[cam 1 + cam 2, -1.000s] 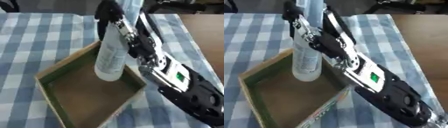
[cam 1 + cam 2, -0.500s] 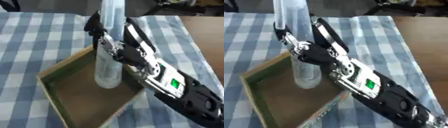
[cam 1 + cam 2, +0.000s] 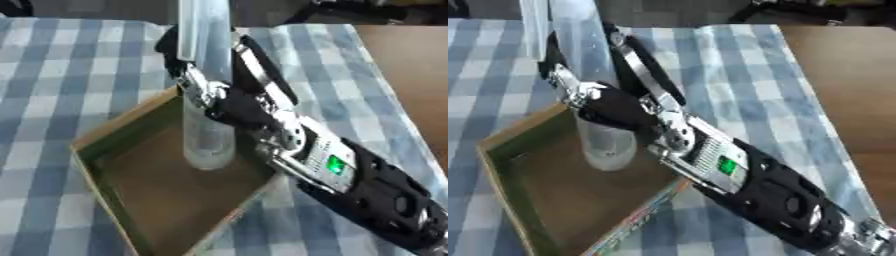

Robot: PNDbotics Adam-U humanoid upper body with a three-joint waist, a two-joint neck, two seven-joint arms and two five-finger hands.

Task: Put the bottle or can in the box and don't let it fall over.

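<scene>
1. Bottle [image 3: 206,120], clear and tall, stands upright inside the box [image 3: 114,165], its base on the brown floor near the middle.
2. Right hand [image 3: 219,97] wraps the bottle's middle, fingers curled round it from the right side; the black and silver arm runs off to the lower right, with a small green patch on the forearm.
3. Any label on the bottle is too blurred to read; coloured print along the box's near outer edge cannot be made out either.
4. Box sits on a blue and white checked cloth [image 3: 70,65]; bare brown table [image 3: 842,80] shows at right.
</scene>
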